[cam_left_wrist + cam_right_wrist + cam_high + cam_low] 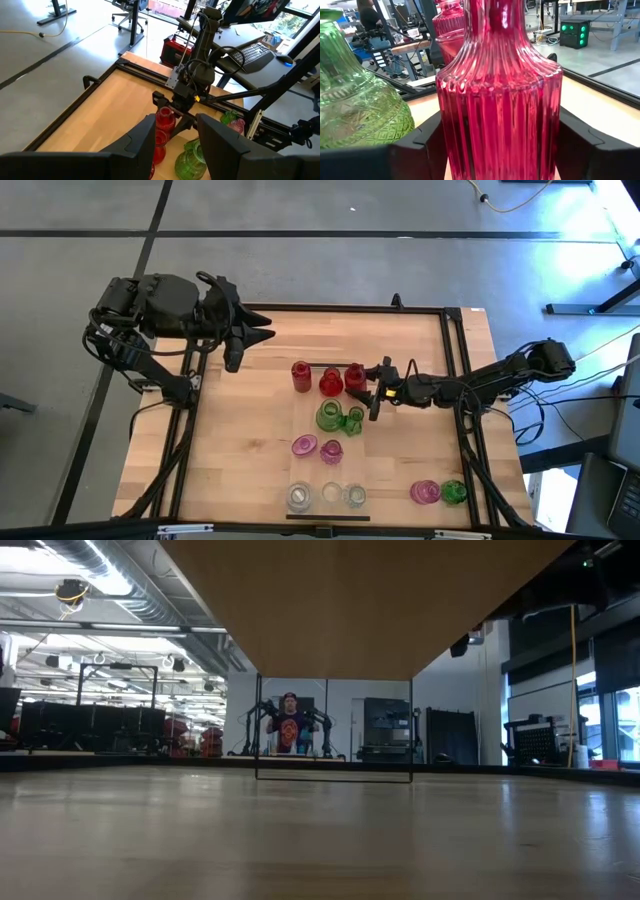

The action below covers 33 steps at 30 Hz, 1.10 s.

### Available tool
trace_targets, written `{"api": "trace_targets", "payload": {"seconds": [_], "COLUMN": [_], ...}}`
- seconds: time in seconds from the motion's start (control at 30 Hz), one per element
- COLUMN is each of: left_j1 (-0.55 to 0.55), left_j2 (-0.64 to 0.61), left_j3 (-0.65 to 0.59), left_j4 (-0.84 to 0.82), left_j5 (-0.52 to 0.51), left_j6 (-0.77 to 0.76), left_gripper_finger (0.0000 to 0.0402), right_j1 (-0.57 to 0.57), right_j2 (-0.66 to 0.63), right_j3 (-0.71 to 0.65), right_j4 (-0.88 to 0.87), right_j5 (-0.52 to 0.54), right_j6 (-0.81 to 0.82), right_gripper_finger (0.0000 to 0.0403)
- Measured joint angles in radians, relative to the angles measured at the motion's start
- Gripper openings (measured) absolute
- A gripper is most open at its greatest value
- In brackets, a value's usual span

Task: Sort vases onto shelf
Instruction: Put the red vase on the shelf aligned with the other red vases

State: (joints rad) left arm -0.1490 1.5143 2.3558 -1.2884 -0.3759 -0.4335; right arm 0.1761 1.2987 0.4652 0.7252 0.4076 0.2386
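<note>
The shelf (312,442) lies mid-table and already carries most vases: three red in the far row, two green, two pink, three clear at the near end. The third red vase (354,376), rightmost of its row, sits between the spread fingers of the right claw (377,388), which open away from its sides. Judging by this, sorting is nearly done: a pink vase (424,492) and a green vase (453,491) wait on the table (230,450), right of the shelf's near end. The left claw (262,335) hovers spread at the far left.
</note>
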Motion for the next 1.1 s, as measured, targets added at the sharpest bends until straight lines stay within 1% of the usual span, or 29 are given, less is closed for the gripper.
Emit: {"api": "trace_targets", "payload": {"seconds": [0.73,0.83,1.0,1.1], "left_j1": [0.000,0.000,0.000,0.000], "left_j2": [0.000,0.000,0.000,0.000], "left_j3": [0.000,0.000,0.000,0.000], "left_j4": [0.000,0.000,0.003,0.003], "left_j5": [0.000,0.000,0.000,0.000], "left_j6": [0.000,0.000,-0.001,-0.002], "left_gripper_finger": [0.0139,0.0139,0.0139,0.0139], "right_j1": [0.000,0.000,0.000,0.000], "right_j2": [0.000,0.000,0.000,0.000], "right_j3": [0.000,0.000,0.000,0.000], "right_j4": [0.001,0.000,-0.004,0.002], "right_j5": [0.000,0.010,0.028,0.027], "right_j6": [0.071,0.071,0.071,0.071], "right_gripper_finger": [0.0260,0.0276,0.0326,0.0345]}}
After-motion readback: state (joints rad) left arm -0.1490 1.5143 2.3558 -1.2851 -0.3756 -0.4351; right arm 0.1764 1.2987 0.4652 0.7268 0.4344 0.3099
